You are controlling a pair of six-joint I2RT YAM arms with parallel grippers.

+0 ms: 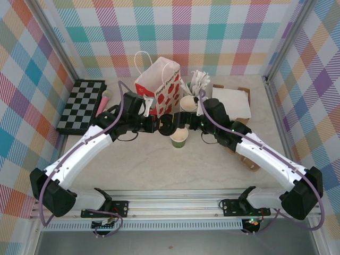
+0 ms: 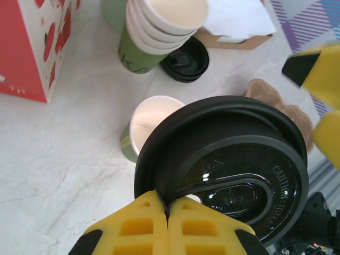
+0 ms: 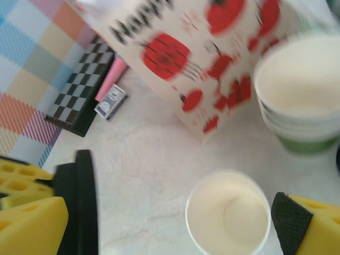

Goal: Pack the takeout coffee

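Takeout coffee was in two parts when I looked. The small green cup (image 1: 179, 138) stood open and upright on the pale table (image 1: 159, 170), roughly midway between the two arms and showing its cream inside. Its black lid (image 2: 228, 154) hung in the air just above and beside it. The left gripper (image 2: 168, 210) had its yellow fingers pressed together on the lid's rim, and from that wrist the lid overlapped the cup's edge. The right gripper (image 3: 170, 218) stood with its jaws spread wide, the cup below and between them, touching nothing that I could see. Just behind the cup stood a stack of cream paper cups (image 2: 159, 26) with spare black lids (image 2: 186, 58) beside it, and a green cup of white cutlery (image 1: 199, 84). Left of those rose the red-and-white paper bag (image 1: 159, 87), its mouth open. Farther left lay a chessboard (image 1: 82, 105), and to the right were white napkins (image 1: 232, 100), near the checked back wall (image 1: 212, 32).
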